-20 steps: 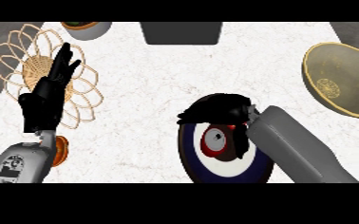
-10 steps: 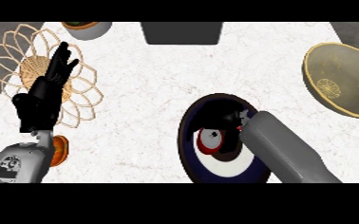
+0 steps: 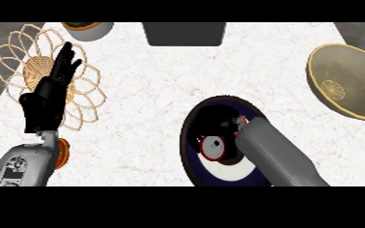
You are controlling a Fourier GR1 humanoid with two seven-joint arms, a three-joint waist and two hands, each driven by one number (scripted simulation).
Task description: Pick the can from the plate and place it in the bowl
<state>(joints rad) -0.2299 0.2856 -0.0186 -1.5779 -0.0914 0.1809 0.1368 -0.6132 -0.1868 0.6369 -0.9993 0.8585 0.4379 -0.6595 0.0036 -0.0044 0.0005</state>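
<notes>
Can (image 3: 213, 148) half hidden (robot hand (image 3: 217, 121))

A white, faintly speckled counter (image 3: 164, 92) carries a dark plate (image 3: 196, 169) with a white ring near its front edge and a tan bowl (image 3: 341, 84) well apart at the far right. At the left lies a woven wire trivet (image 3: 85, 96) of looping petals, with a small orange object (image 3: 63, 153) near the front edge just below it. Along the back edge sit a grey pot (image 3: 91, 30) with dark contents and a dark grey rectangular block (image 3: 184, 33).
</notes>
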